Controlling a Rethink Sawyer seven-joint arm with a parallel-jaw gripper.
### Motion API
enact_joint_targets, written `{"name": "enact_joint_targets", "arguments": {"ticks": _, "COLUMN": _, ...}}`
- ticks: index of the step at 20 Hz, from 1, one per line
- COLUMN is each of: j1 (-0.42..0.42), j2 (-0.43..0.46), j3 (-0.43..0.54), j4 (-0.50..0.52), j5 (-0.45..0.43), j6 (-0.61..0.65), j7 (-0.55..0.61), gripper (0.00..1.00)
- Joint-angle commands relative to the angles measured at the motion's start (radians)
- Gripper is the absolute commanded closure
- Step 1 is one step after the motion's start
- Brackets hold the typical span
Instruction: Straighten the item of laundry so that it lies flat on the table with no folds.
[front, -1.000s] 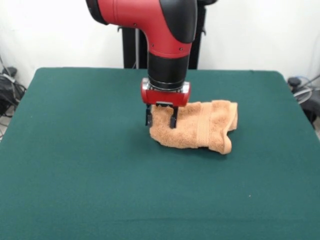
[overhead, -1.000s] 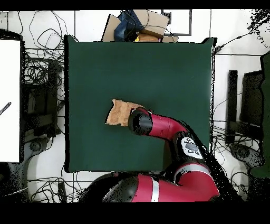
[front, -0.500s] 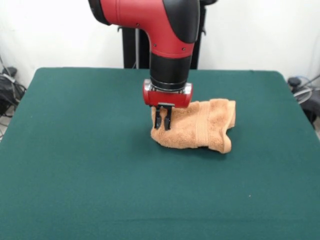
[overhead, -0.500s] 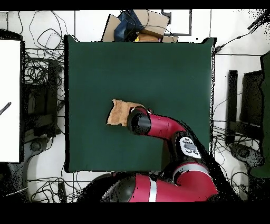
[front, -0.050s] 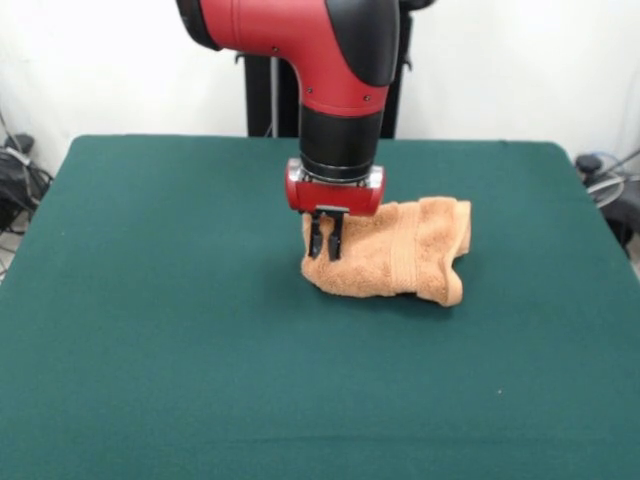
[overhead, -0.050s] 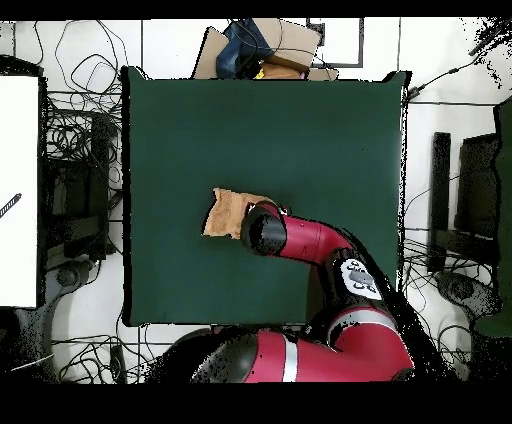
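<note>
The towel (front, -0.050s: 395, 253) lies bunched in folds near the middle of the green counter (front, -0.050s: 150, 350), stretching rightward from the end effector (front, -0.050s: 326, 247), whose fingers are pressed together, pinching the cloth's left edge. Soft, light terry should drape and drag easily; an outer corner looks the best hold.
</note>
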Motion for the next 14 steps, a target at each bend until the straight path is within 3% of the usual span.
{"name": "enact_joint_targets", "arguments": {"ticks": 1, "j1": -0.009, "j2": 0.082, "j3": 0.052, "j4": 0.025, "j5": 0.020, "j6": -0.063, "j7": 0.197, "gripper": 1.00}}
{"name": "enact_joint_targets", "arguments": {"ticks": 7, "j1": 0.017, "j2": 0.056, "j3": 0.034, "j4": 0.031, "j5": 0.038, "j6": -0.064, "j7": 0.223, "gripper": 1.00}}
{"name": "enact_joint_targets", "arguments": {"ticks": 14, "j1": 0.105, "j2": -0.013, "j3": -0.028, "j4": 0.067, "j5": 0.078, "j6": -0.088, "j7": 0.292, "gripper": 1.00}}
